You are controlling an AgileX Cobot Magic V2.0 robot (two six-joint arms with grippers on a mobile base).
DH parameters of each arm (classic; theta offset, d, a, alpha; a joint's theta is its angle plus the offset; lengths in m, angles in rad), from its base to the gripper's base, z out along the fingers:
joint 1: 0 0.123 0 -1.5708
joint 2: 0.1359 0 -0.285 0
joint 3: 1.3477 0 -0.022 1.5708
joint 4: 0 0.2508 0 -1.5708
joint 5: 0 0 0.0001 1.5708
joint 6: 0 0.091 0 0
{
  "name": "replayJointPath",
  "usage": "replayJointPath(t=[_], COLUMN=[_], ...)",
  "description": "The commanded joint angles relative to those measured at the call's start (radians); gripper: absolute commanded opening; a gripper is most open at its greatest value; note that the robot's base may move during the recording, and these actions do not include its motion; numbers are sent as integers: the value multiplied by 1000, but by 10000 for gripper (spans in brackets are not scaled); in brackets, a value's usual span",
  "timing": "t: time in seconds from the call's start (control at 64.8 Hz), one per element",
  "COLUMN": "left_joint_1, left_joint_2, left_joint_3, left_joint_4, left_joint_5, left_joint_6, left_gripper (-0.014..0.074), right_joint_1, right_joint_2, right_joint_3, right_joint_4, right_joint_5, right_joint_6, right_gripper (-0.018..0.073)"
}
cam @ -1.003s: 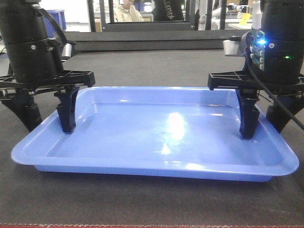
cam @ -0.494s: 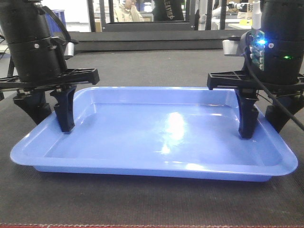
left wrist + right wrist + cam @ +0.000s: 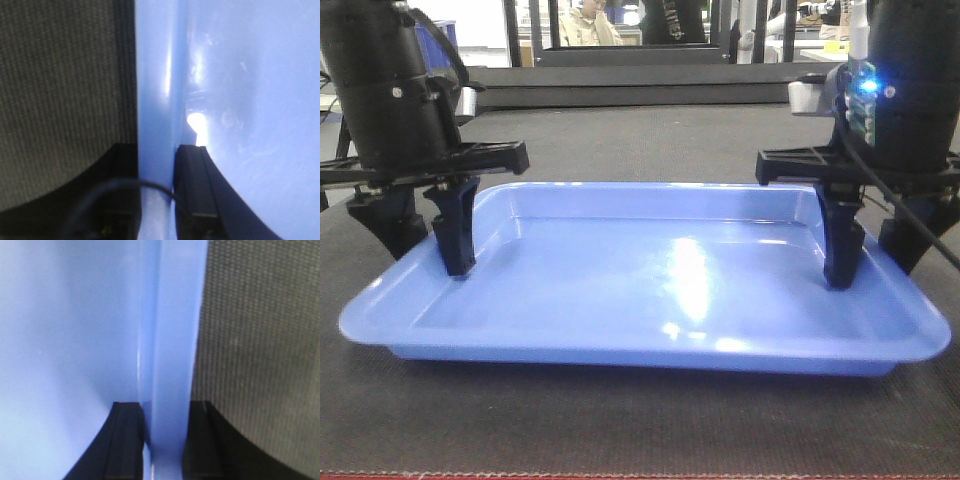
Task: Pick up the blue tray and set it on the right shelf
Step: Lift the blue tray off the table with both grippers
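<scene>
The blue tray lies flat on the dark mat, wide and glossy, with nothing in it. My left gripper straddles its left rim, one finger inside the tray and one outside. In the left wrist view the left gripper has both fingers pressed against the rim of the blue tray. My right gripper straddles the right rim the same way. In the right wrist view the right gripper is shut on the rim of the blue tray. The right shelf is out of view.
A dark woven mat covers the table around the tray. A black raised bar runs across the back, with people and furniture beyond it. A red strip marks the table's front edge.
The left gripper's outer finger has moved in against the tray's left rim, shutting on it. The tray has shifted very slightly. The right gripper has stayed in place.
</scene>
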Motion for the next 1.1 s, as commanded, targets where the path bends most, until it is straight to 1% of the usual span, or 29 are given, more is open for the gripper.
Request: replayJointPath(t=[0.0,0.062,0.108,0.216,0.324,0.417,0.478,0.509,0.571,0.664,0.741,0.91,1.08], left_joint_1=[-1,-1,-7,-35,-71,-117,-157,-182,-223,-264,-283,-287,-297], left_joint_2=[-80,-119,-160,-244,-330,-400,-444,-471,-515,-560,-580,-588,-588], left_joint_3=[-57,-65,-59,-28,35,109,162,195,247,288,298,298,299], left_joint_4=[37,56,73,120,120,149,191,215,231,231,231,231,232], left_joint_5=[76,95,95,102,118,95,97,99,101,91,93,116,120], left_joint_6=[-49,-134,-182,-242,-322,-358,-407,-444,-497,-517,-520,-520,-520], left_gripper=[21,21,21,21,21,21,21,21,21,21,21,21,21], right_joint_1=[-3,6,20,59,105,144,168,176,188,201,218,260,262], right_joint_2=[-54,-75,-105,-180,-260,-324,-363,-385,-421,-458,-488,-553,-577], right_joint_3=[-80,-109,-117,-96,-39,12,40,57,84,118,154,244,255], right_joint_4=[-40,-44,-52,-77,-84,-103,-121,-129,-134,-133,-133,-139,-139], right_joint_5=[80,100,95,93,81,70,70,70,71,79,78,58,48], right_joint_6=[23,36,53,105,143,184,223,238,250,253,266,322,328], right_gripper=[214,214,214,214,214,214,214,214,214,214,214,214,214])
